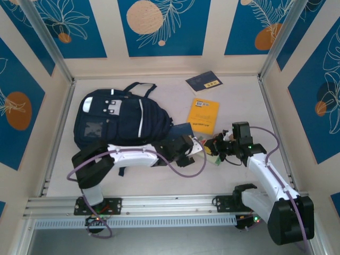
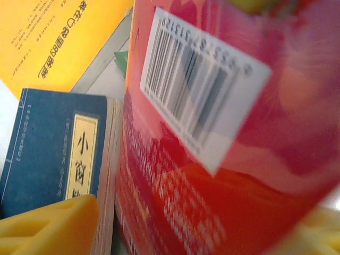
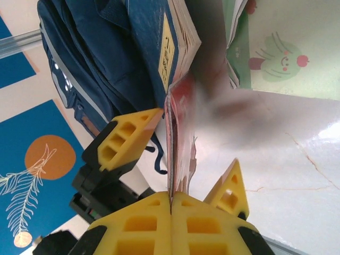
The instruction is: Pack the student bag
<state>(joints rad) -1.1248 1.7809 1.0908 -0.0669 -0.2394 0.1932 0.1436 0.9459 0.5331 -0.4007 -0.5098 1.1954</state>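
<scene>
The student bag (image 1: 114,119) lies flat at the left of the table; its navy fabric also shows in the right wrist view (image 3: 90,58). My right gripper (image 3: 171,204) is shut on the edge of a thin red booklet (image 3: 178,138), holding it upright just right of the bag. The booklet's barcoded cover (image 2: 212,133) faces my left wrist camera. My left gripper (image 1: 188,149) stands open astride the booklet, one yellow finger (image 3: 127,141) on each side. A blue book (image 1: 180,130) leans on the bag's right edge.
A yellow book (image 1: 204,114) lies right of the bag and a dark blue booklet (image 1: 204,81) sits near the back wall. A green picture book (image 3: 276,48) lies under the right gripper. Aluminium posts and walls close in the table.
</scene>
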